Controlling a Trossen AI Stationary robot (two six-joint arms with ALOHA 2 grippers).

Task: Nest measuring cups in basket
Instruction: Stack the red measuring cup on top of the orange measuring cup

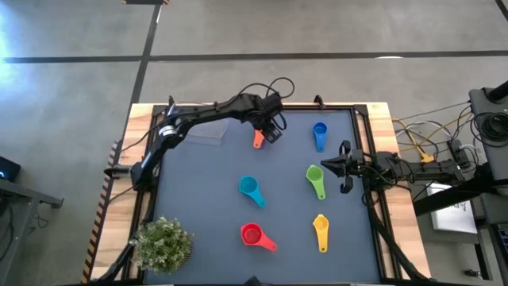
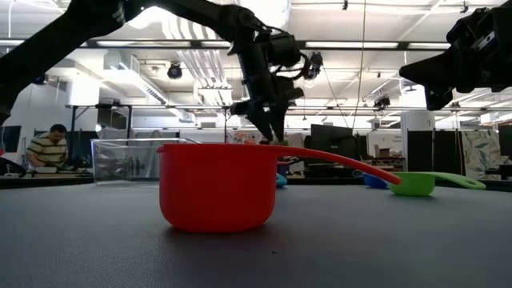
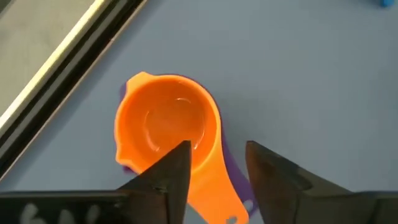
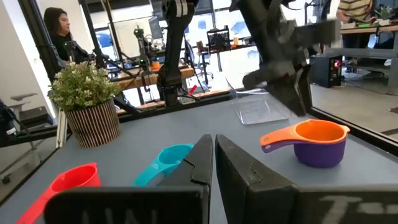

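The orange cup (image 3: 165, 127) sits nested in the purple cup (image 4: 320, 152) on the mat near the far edge, beside the clear basket (image 1: 208, 131). My left gripper (image 3: 214, 152) hangs open just above them, its fingers on either side of the orange handle (image 3: 214, 186) without touching it. The blue cup (image 1: 319, 135), green cup (image 1: 315, 179), teal cup (image 1: 251, 189), red cup (image 1: 255, 236) and yellow cup (image 1: 320, 230) lie apart on the mat. My right gripper (image 1: 327, 167) waits shut at the right edge, next to the green cup.
A small potted plant (image 1: 163, 242) stands at the near left corner. The basket (image 2: 124, 156) rests on the mat left of the left gripper. A raised frame runs round the mat (image 1: 361, 119). People sit in the room beyond the table.
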